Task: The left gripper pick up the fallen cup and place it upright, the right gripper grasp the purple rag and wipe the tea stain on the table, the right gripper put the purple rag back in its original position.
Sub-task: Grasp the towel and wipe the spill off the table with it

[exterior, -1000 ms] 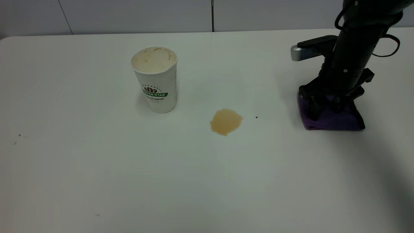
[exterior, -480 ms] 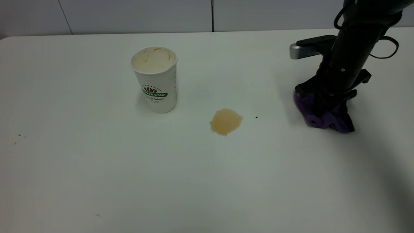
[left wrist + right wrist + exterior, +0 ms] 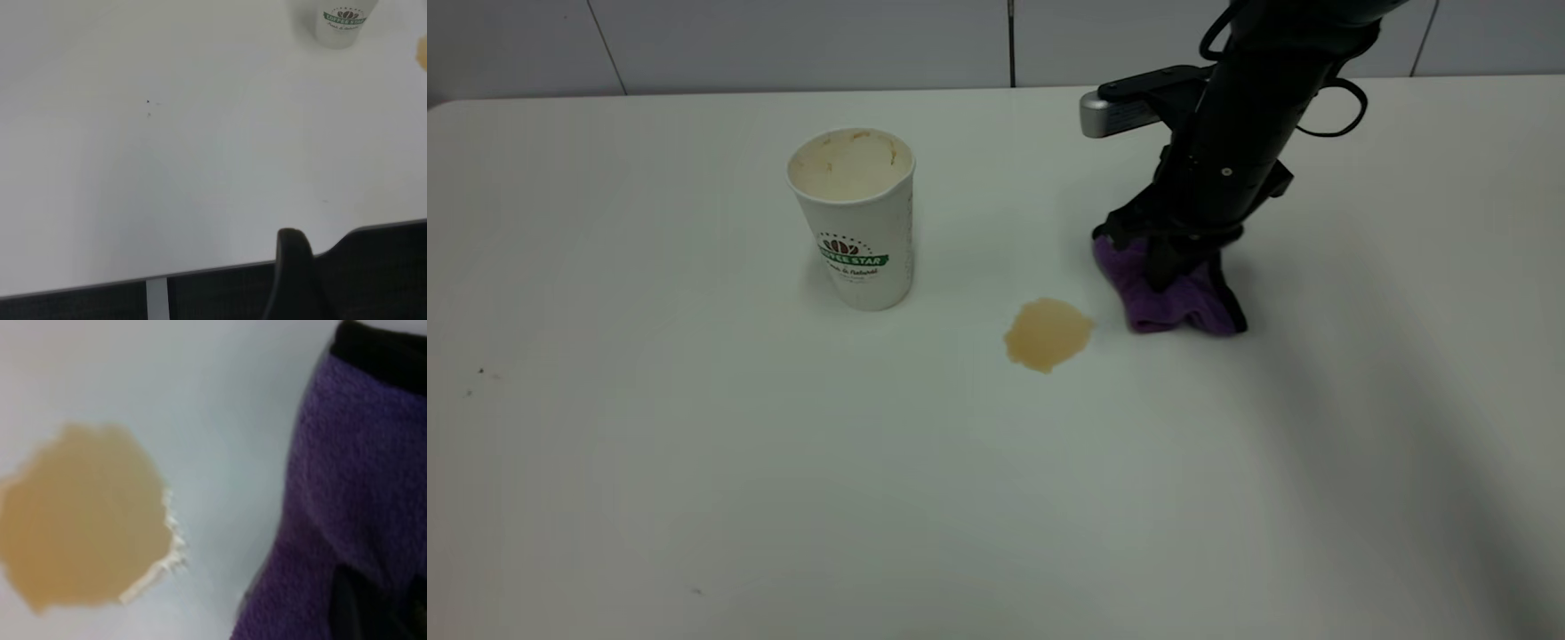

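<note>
The cup [image 3: 854, 222] stands upright on the white table [image 3: 694, 462], left of the tea stain [image 3: 1048, 333]. That stain is a light-brown puddle, also close up in the right wrist view as the tea stain [image 3: 83, 517]. My right gripper [image 3: 1169, 267] is shut on the bunched purple rag [image 3: 1160, 302], which hangs low over the table just right of the stain and apart from it. The purple rag [image 3: 360, 493] fills one side of the right wrist view. My left gripper [image 3: 293, 280] is only a dark shape beyond the table's edge, far from the cup [image 3: 341, 23].
A few tiny dark specks [image 3: 480, 372] lie on the table's left part. A grey wall runs along the table's far edge behind the cup and the right arm.
The right gripper closed on the purple rag, bunching it, and carried it left across the table to just beside the tea stain. The cup and stain have not moved.
</note>
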